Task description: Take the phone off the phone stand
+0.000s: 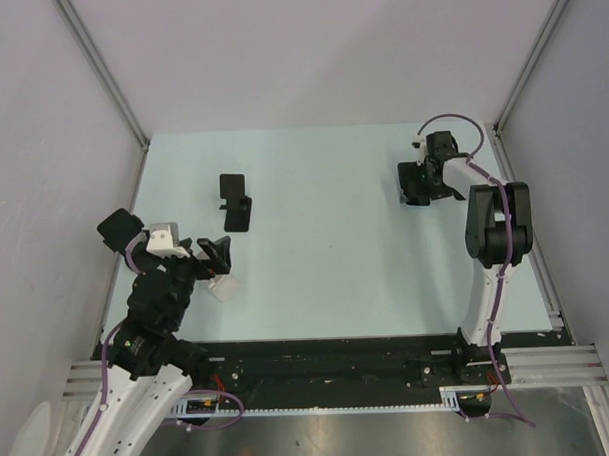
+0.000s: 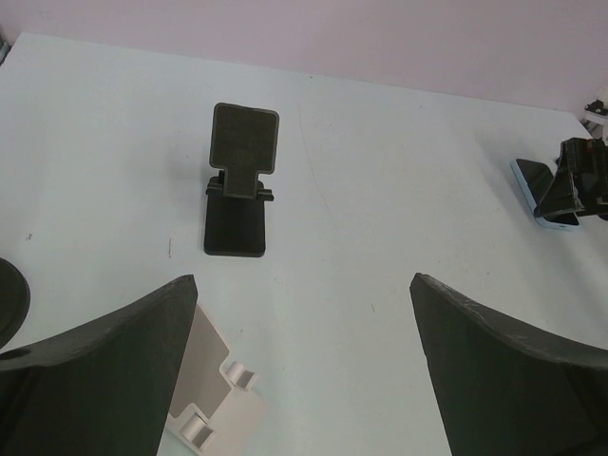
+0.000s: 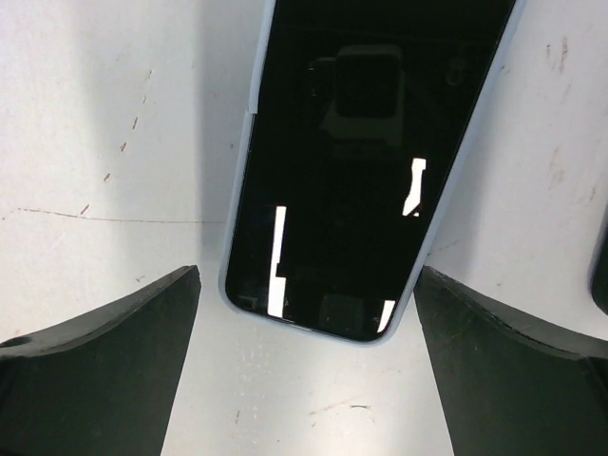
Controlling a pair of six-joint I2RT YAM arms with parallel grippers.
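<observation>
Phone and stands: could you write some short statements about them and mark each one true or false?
1. The phone shows a dark screen. True.
2. The phone rests on the black phone stand. False: that stand is empty, and the phone is far to the right, at the right gripper.
3. The right gripper has its fingers apart, not touching the phone. True.
4. The left gripper is shut on the white stand. False: it is open, and the white stand lies on the table by one finger.
</observation>
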